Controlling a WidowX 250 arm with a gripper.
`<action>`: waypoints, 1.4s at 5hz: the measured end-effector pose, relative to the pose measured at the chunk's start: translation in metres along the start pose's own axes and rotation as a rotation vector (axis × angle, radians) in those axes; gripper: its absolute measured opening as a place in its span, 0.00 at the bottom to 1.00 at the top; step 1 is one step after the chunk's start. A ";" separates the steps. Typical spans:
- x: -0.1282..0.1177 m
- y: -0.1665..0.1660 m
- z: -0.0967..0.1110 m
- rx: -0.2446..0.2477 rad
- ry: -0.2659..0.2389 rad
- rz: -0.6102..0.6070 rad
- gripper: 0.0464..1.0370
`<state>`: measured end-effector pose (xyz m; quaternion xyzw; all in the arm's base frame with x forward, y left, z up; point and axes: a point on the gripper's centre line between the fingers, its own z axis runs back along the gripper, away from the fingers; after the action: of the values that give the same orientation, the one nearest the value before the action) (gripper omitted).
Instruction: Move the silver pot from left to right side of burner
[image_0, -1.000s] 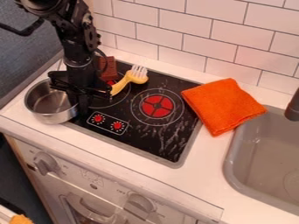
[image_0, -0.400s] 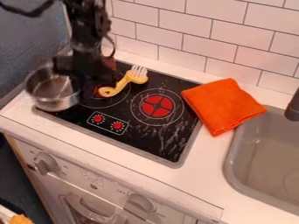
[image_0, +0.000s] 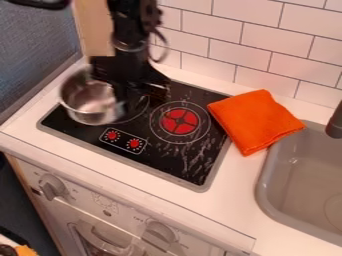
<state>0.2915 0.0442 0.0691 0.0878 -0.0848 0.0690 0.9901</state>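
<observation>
Near edge: an orange item (image_0: 25, 251), partly cut off at the lower left corner; identity cannot be told. Beside it, the pale stove front (image_0: 120, 215) with round knobs (image_0: 52, 187).

Above this, the white table (image_0: 227, 200). Set in it: black cooktop (image_0: 180, 162), grey sink (image_0: 262, 187) to its right. Control panel (image_0: 123, 141) near the cooktop's front edge, two red dials.

Silver pot (image_0: 90, 102): over the left part of the cooktop, at the left side of the left burner (image_0: 139, 114); blurred. Whether its base touches the cooktop cannot be told.

End effector (image_0: 123, 97): at the pot's right side, pinching its rim; dark and blurred. Arm (image_0: 133, 32) enters from the top edge, above the cooktop's far left part.

Right burner (image_0: 179, 121): red centre. Orange cloth (image_0: 255, 121): between cooktop and sink, one corner over the cooktop edge. Dark faucet (image_0: 335, 122) at the right edge.

Far side: white tiled wall (image_0: 287, 50); tan panel (image_0: 93, 30) left of the arm.
</observation>
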 end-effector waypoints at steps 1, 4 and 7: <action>-0.008 -0.042 0.004 -0.054 -0.016 -0.116 0.03; -0.032 -0.121 -0.006 -0.136 -0.032 -0.363 0.03; -0.038 -0.148 -0.037 -0.124 0.065 -0.503 0.25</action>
<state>0.2823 -0.0982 0.0020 0.0431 -0.0326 -0.1821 0.9818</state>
